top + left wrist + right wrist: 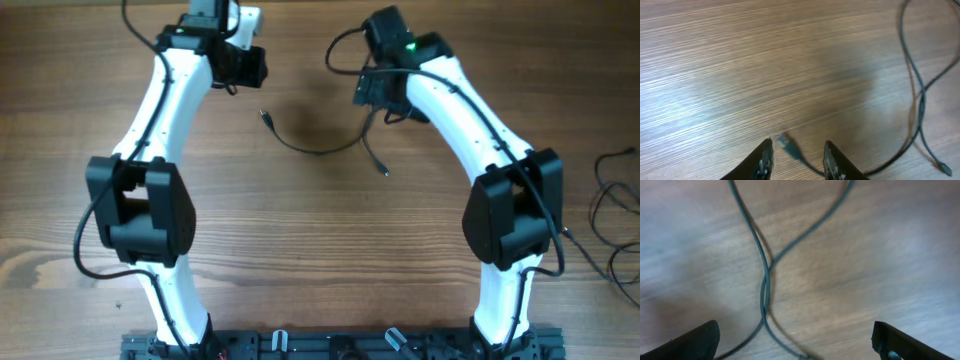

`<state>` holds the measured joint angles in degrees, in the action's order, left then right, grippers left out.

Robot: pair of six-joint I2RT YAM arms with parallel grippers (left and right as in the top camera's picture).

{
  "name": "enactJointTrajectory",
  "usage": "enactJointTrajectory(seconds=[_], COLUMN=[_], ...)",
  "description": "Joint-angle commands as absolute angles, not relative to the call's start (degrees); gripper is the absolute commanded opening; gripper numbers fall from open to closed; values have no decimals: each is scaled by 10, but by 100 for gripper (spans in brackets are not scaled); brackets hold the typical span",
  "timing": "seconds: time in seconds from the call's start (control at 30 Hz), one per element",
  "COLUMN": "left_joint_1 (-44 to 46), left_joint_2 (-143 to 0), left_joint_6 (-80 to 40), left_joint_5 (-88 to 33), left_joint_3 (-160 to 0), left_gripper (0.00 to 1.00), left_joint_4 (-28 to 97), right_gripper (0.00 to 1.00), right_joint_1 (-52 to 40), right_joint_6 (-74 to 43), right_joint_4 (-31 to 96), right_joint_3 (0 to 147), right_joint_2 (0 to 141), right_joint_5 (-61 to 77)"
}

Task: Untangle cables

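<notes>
A thin black cable lies on the wooden table between my two arms. One plug end (265,117) lies at the left and another (385,172) at the lower right. My left gripper (243,72) is open above the table. In the left wrist view its fingers (797,152) straddle the left plug end (786,142) without closing on it. The cord runs right to where it crosses itself (921,95). My right gripper (378,95) is wide open (795,337) over that crossing (765,280) and holds nothing.
Other black cables (612,205) lie at the table's right edge. A black mounting rail (340,345) runs along the front edge between the arm bases. The arms' own thick cables (340,45) loop at the back.
</notes>
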<state>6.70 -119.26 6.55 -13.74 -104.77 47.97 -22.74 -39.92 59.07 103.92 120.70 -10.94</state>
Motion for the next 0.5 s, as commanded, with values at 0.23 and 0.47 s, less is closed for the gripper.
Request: enactJointTrajectory(seconds=[0.23, 0.47], left_joint_1=[-3, -4], left_joint_2=[-1167, -1166], left_joint_6=[72, 73], left_joint_5=[-201, -201], left_joint_3=[-1057, -1057], left_gripper=[42, 44], left_joint_4=[488, 488], right_gripper=[100, 100], right_joint_1=[-275, -279], right_joint_6=[-470, -450], right_joint_4=[508, 463], right_joint_3=[954, 940], right_joint_2=[1196, 1232], right_joint_5=[-116, -118])
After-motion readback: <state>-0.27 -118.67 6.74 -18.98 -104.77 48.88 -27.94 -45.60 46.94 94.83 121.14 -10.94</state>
